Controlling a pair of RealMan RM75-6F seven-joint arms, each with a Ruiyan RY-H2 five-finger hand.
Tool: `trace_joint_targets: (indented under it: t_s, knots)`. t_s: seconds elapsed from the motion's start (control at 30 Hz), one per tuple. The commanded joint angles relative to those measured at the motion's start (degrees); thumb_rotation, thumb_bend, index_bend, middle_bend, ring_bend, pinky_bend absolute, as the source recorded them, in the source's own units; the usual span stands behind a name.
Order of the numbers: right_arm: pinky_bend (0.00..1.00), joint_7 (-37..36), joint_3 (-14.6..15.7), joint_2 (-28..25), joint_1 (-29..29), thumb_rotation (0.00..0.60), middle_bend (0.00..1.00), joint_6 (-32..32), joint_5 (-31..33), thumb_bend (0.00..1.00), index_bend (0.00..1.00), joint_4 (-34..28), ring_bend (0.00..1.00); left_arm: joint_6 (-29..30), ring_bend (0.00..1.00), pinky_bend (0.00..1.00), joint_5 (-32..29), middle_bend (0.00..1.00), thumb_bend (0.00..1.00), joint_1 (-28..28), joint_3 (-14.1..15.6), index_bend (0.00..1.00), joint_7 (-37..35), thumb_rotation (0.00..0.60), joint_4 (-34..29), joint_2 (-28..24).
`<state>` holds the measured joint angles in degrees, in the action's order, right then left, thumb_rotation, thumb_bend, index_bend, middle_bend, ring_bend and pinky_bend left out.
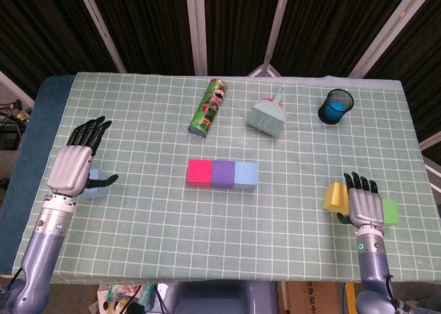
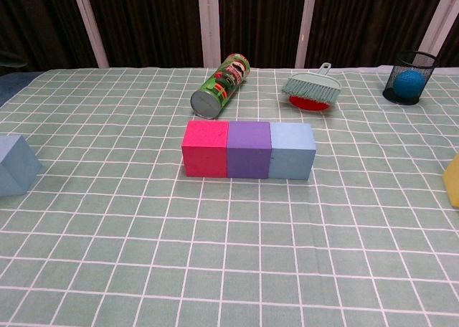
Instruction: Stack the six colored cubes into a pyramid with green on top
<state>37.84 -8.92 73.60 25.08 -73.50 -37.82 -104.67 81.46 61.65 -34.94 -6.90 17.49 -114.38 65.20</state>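
Note:
A pink cube (image 1: 200,173), a purple cube (image 1: 222,173) and a light blue cube (image 1: 246,175) stand touching in a row mid-table; the chest view shows the same pink cube (image 2: 205,148), purple cube (image 2: 249,149) and light blue cube (image 2: 291,150). Another blue cube (image 1: 94,183) lies at the left, also seen as the blue cube (image 2: 14,165) at the chest view's edge, partly hidden under my open left hand (image 1: 72,165). At the right, a yellow cube (image 1: 333,196) and a green cube (image 1: 390,211) flank my open right hand (image 1: 364,205). The yellow cube (image 2: 453,180) barely shows in the chest view.
At the back lie a green chip can (image 1: 209,107), a teal dustpan brush (image 1: 269,113) and a black mesh cup (image 1: 335,105) holding a blue ball. The table's front edge runs under both forearms. A dark blue strip (image 1: 31,155) borders the left side.

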Motion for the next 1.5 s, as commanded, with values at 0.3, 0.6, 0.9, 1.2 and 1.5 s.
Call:
trace_joint_targets:
  t_s: [0.3, 0.6, 0.9, 1.2, 1.5]
  knots:
    - [0.0, -1.39, -0.37, 0.72, 0.85, 0.6, 0.22, 2.36, 1.6, 0.28, 0.0, 4.11, 0.1, -1.14, 0.01, 0.07, 0.37, 0.0, 0.09, 1.1, -1.11, 0.0, 1.09, 0.6, -0.55, 0.36]
    - [0.0, -2.42, -0.79, 0.46, 1.61, 0.6, 0.24, 4.37, 2.98, 0.27, 0.0, 5.17, 0.11, -2.06, 0.01, 0.07, 0.43, 0.0, 0.09, 1.85, -2.03, 0.0, 1.94, 0.6, -0.39, 0.92]
    - [0.0, -2.44, -0.31, 0.92, 2.8, 0.6, 0.4, 6.49, 3.65, 0.3, 0.0, 6.77, 0.27, -2.84, 0.01, 0.07, 0.4, 0.0, 0.09, 2.59, -3.19, 0.0, 1.85, 0.6, -0.16, 0.9]
    - [0.0, -4.49, -2.67, -2.17, 4.14, 0.6, 0.43, 5.73, -1.05, 0.32, 0.0, 0.82, 0.29, -3.48, 0.01, 0.07, 0.39, 0.0, 0.09, 3.02, -3.81, 0.0, 2.3, 0.6, -0.12, 1.02]
    - [0.0, 0.98, -6.0, -6.84, 10.14, 0.6, 0.43, 6.64, -1.97, 0.32, 0.0, -9.91, 0.29, -3.96, 0.01, 0.07, 0.45, 0.0, 0.09, 3.46, -4.44, 0.0, 2.45, 0.6, -0.25, 0.97]
